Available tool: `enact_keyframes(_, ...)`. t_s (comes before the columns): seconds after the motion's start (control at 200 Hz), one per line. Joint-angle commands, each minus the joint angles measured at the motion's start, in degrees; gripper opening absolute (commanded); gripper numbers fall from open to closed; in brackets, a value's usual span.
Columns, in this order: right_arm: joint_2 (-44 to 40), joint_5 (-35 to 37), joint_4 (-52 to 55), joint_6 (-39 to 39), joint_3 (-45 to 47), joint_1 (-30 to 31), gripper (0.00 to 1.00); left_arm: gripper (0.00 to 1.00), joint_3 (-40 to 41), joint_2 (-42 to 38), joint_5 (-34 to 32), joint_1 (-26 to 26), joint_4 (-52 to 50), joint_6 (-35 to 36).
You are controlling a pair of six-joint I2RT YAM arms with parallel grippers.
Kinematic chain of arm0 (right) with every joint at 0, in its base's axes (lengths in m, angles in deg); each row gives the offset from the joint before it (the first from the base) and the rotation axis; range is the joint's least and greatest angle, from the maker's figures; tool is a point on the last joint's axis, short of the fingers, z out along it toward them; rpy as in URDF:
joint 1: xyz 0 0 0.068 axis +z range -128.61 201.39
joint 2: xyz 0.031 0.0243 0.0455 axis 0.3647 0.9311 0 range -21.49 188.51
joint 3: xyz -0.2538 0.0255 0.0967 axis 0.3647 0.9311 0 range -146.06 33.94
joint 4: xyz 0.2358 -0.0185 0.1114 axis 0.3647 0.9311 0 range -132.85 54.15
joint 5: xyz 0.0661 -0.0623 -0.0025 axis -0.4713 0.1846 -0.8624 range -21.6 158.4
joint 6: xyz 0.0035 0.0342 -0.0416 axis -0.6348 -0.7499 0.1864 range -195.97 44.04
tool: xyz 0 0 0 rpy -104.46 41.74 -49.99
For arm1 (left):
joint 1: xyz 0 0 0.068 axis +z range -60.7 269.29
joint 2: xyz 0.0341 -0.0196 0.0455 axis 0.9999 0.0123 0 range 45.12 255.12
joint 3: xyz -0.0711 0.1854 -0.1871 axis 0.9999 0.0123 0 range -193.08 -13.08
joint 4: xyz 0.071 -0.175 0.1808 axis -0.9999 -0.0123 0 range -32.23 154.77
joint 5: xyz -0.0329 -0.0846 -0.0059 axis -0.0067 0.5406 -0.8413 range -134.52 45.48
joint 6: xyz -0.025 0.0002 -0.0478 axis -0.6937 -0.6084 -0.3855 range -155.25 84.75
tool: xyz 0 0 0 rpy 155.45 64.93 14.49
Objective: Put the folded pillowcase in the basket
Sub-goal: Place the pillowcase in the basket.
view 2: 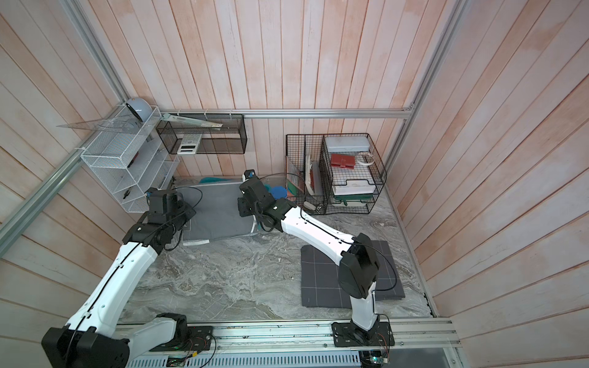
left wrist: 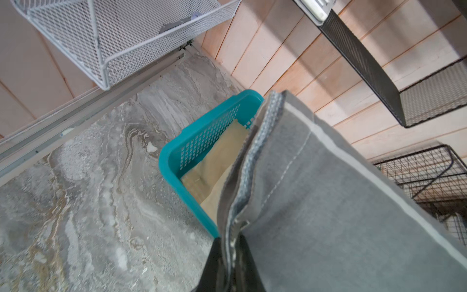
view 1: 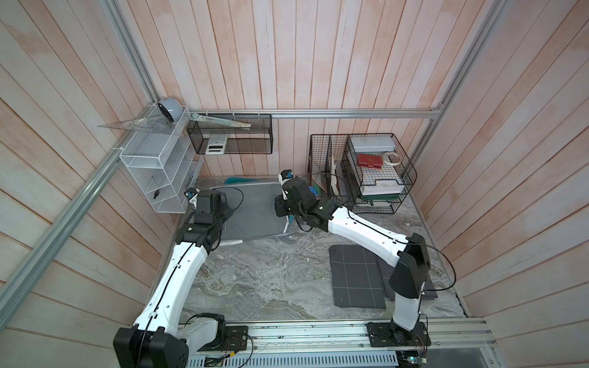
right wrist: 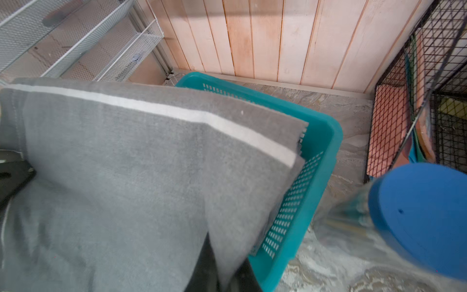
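The folded pillowcase point(view 1: 251, 210), grey with a pale stripe point(right wrist: 177, 111), is held up flat over the basket point(right wrist: 326, 141) by both grippers. My left gripper point(left wrist: 231, 244) is shut on its seamed left edge. My right gripper point(right wrist: 226, 257) is shut on its right edge. The teal basket point(left wrist: 171, 161) stands against the back wall. In both top views the cloth covers most of it, leaving a teal sliver point(view 1: 237, 180) at the far edge point(view 2: 210, 179). A tan cloth point(left wrist: 214, 161) lies inside the basket under the pillowcase.
A white wire shelf point(view 1: 153, 172) hangs at the left and a black mesh shelf point(view 1: 229, 133) above the basket. A black wire organizer point(view 1: 360, 172) stands at the back right, a blue-lidded jar point(right wrist: 419, 215) beside the basket. Dark grid-patterned folded cloths point(view 1: 353, 277) lie front right.
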Motion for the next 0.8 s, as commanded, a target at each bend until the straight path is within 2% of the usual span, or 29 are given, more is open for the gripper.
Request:
enact_keyframes(0.0,4.3,0.8,5.4,2.4,-6.9,-2.0,0.00,0.00,-5.4,4.2,0.9,2.7,4.4,2.0)
enact_keyframes(0.16,12.1,-0.1,8.9,2.7,-17.2,-3.3,0.00,0.00,-11.9,13.6,3.8,4.3,5.0,3.2)
enact_keyframes(0.28,16.9,0.1,11.0,2.7,-22.9,-3.9,0.00,0.00,-13.4,18.5,5.0,4.8,8.3,2.4)
enact_keyframes(0.555,24.1,-1.8,12.9,2.3,-28.6,-5.7,0.00,0.00,-18.2,29.5,4.3,5.0,9.2,3.3)
enact_keyframes(0.71,27.9,-2.5,13.8,3.3,-29.9,-5.9,0.00,0.00,-24.8,38.2,8.6,5.2,6.1,4.9)
enact_keyframes(0.795,29.1,-2.5,13.8,3.5,-30.1,-6.0,0.00,0.00,-25.3,40.5,8.0,5.2,6.0,4.8)
